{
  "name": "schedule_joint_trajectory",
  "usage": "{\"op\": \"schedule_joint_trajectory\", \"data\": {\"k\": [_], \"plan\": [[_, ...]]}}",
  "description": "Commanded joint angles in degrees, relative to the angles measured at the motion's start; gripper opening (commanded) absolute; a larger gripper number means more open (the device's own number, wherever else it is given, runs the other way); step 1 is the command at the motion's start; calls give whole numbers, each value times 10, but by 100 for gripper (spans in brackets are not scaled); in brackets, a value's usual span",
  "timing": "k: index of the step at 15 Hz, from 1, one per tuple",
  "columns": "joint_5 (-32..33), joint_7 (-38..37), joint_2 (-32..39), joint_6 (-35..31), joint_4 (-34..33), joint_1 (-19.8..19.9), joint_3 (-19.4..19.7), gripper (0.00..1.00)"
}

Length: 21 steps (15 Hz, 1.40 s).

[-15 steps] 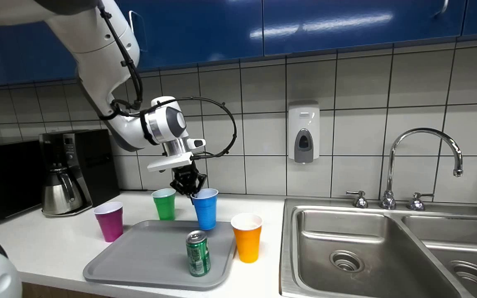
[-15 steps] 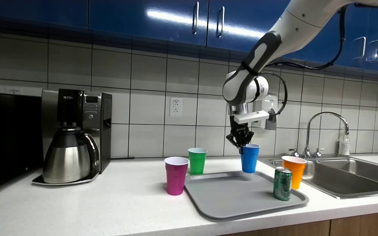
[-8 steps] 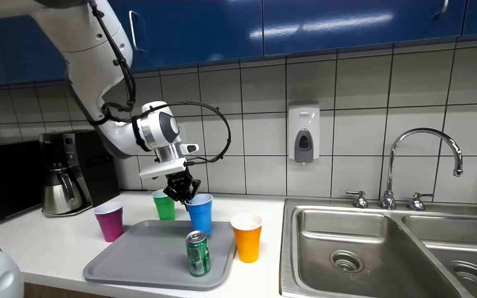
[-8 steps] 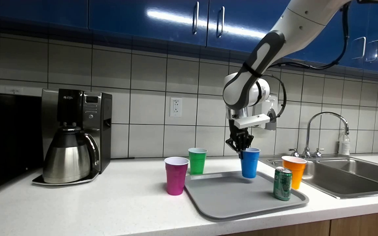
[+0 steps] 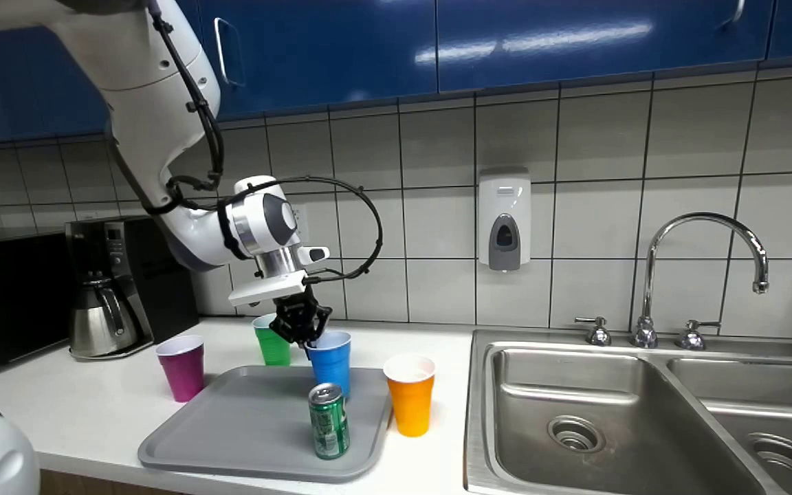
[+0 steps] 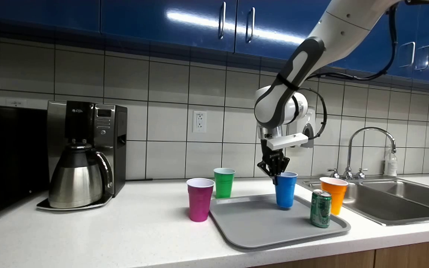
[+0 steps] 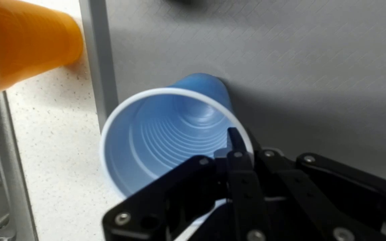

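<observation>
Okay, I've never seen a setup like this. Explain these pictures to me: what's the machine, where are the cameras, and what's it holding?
The white machine is a robot arm ending in a black, pincer-like gripper. Two pictures come from cameras standing outside the robot; the close-up comes from a camera on its wrist. The gripper is shut on a blue cup, pinching its wall from inside and outside. The cup hangs just over a gray tray or touches it; I can't tell which. A green can stands on that tray. Around the tray, on the white counter, stand a magenta cup, a green cup and an orange cup. A coffee maker and a sink flank them.
</observation>
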<state>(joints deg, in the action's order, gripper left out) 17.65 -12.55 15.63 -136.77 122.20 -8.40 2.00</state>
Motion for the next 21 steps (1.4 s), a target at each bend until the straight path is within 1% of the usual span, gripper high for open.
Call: {"op": "schedule_joint_trajectory", "data": {"k": [1,2,3,4,5,13,14,21], "plan": [[22,-25,-8,-10,12,-2,-1,1],[24,-26,-8,-10,13,-2,0,1],[29,-25,-9,-9,13,-2,0,28],[30,-26,-9,-6,13,-2,0,29],[32,-27,-10,-6,13,-2,0,35],[29,-23,-26,9,14,0,-2,95],[27,-23,-31,12,13,0,-3,100],[16,-27,-57,19,1,1,-11,100]]}}
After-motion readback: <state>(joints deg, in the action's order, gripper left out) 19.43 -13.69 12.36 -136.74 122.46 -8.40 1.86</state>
